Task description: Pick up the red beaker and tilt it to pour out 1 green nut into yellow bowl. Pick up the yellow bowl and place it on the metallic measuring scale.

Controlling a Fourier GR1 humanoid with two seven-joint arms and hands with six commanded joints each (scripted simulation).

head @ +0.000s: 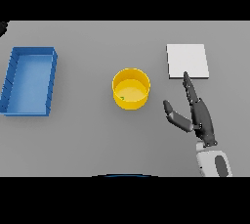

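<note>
Head view: grey bench (88, 140) with three things on it and one arm and a bit of the other hand in shot. Yellow bowl (131, 89) sits upright about mid-bench, slightly right of centre, resting on the bench surface, touching nothing. Tiny green speck (122, 98) on the bowl's inside floor near its left wall, looks like the green nut, too small to be sure. Metallic measuring scale (188, 61) is a flat pale square plate on the far right, lying flat on the bench, nothing on it. Blue tray (9, 83), open rectangular box with low walls, sits at the far left, well apart from the bowl, interior bare.

Right robot hand (201, 115) comes in from the lower right on a white and grey forearm, near-right of the bowl and just near of the scale. Fingers straight and extended toward the far side, thumb spread out to the left toward the bowl, hand apart and holding nothing. One fingertip overlaps the near edge of the scale in the picture; contact cannot be told. Clear gap between thumb and bowl. Left robot hand just shows at the upper left edge. Red beaker does not show in this view
</note>
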